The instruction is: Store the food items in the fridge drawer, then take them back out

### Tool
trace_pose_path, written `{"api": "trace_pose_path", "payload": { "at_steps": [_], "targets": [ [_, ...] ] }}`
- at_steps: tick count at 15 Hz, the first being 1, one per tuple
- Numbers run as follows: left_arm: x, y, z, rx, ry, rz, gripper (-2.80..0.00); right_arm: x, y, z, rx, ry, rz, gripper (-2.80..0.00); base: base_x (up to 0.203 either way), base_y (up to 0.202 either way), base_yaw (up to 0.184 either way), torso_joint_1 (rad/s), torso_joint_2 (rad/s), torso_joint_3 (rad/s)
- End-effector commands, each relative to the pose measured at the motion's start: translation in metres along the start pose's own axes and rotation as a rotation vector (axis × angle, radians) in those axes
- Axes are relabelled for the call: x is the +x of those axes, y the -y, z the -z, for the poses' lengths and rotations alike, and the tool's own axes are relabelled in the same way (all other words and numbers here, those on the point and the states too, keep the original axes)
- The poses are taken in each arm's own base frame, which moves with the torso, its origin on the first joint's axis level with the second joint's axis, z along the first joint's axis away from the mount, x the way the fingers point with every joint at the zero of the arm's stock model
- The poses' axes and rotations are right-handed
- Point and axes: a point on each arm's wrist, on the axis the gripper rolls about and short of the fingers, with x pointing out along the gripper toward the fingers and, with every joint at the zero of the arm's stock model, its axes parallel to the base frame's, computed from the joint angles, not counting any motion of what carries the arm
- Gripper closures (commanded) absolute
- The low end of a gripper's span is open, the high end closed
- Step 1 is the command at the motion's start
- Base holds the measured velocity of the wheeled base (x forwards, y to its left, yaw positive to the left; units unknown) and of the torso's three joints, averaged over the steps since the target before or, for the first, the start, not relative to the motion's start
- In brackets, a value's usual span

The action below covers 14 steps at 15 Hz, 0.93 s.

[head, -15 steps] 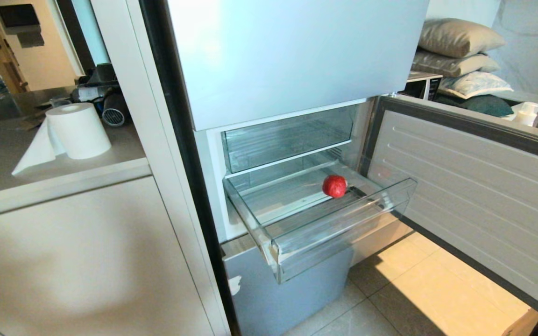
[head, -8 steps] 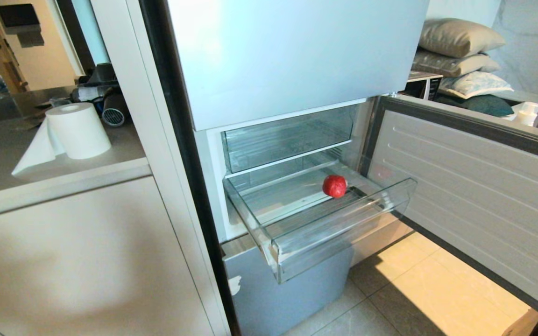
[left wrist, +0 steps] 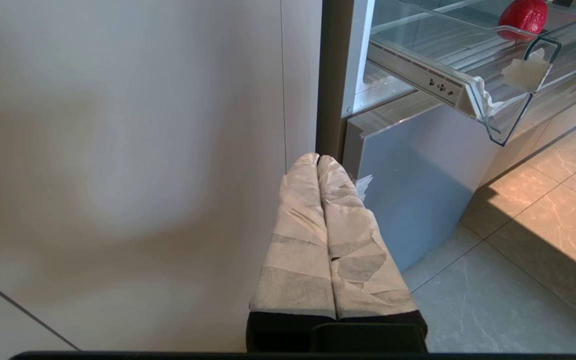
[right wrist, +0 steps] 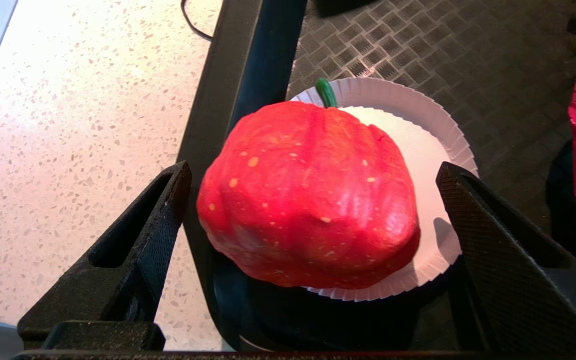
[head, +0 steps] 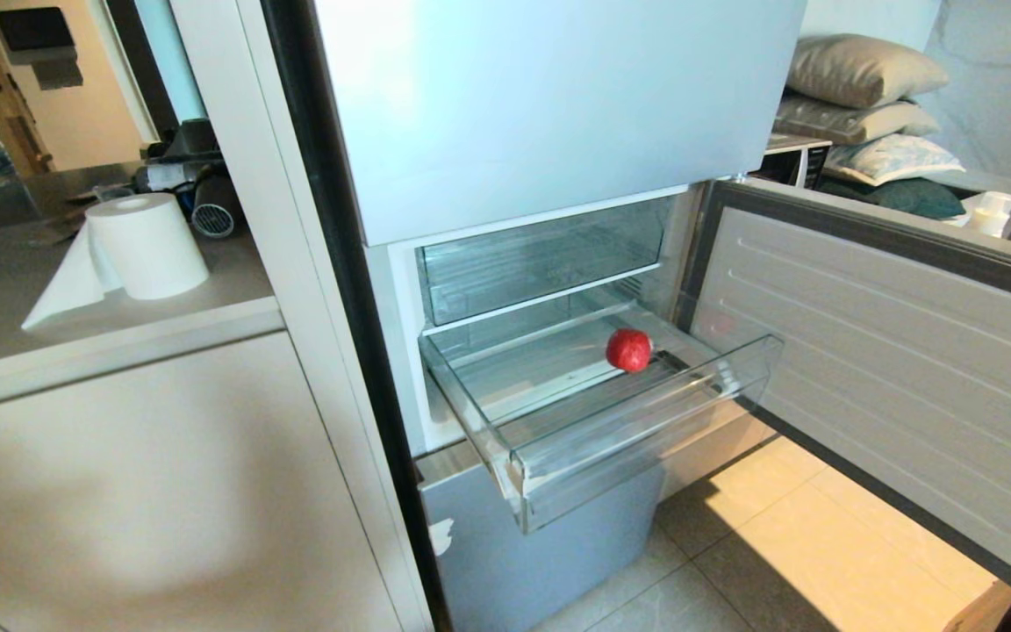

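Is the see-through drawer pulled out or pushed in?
Pulled out. The clear plastic fridge drawer sticks out past the fridge front, with one red roundish food item inside.

Head and left wrist views share the fridge drawer (head: 611,412).

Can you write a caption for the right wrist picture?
Open right gripper poised around a red food item on a white paper plate.
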Motion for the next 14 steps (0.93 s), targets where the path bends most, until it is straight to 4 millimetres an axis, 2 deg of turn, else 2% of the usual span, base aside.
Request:
{"api": "trace_pose_path", "payload": {
  "at_steps": [1, 6, 7, 12, 14],
  "targets": [
    [0.000, 0.000, 0.000, 0.000, 0.000, 0.000, 0.00, 0.000, 0.000, -0.001, -0.003, 0.006, -0.003, -2.80, 0.000, 0.000, 0.000, 0.000, 0.00, 0.000],
    [0.000, 0.000, 0.000, 0.000, -0.002, -0.001, 0.00, -0.001, -0.001, 0.000, -0.002, 0.001, -0.004, -2.80, 0.000, 0.000, 0.000, 0.000, 0.00, 0.000],
    [0.000, 0.000, 0.000, 0.000, 0.000, 0.000, 0.00, -0.002, -0.001, -0.001, 0.000, 0.004, -0.005, 0.00, 0.000, 0.000, 0.000, 0.000, 0.00, 0.000],
    [0.000, 0.000, 0.000, 0.000, -0.001, -0.001, 0.00, -0.008, -0.004, -0.011, -0.012, 0.035, -0.009, 0.00, 0.000, 0.000, 0.000, 0.000, 0.00, 0.000],
    [0.000, 0.000, 0.000, 0.000, -0.002, 0.000, 0.00, -0.022, -0.011, -0.029, -0.024, 0.090, -0.015, 0.00, 0.000, 0.000, 0.000, 0.000, 0.00, 0.000]
  ]
}}
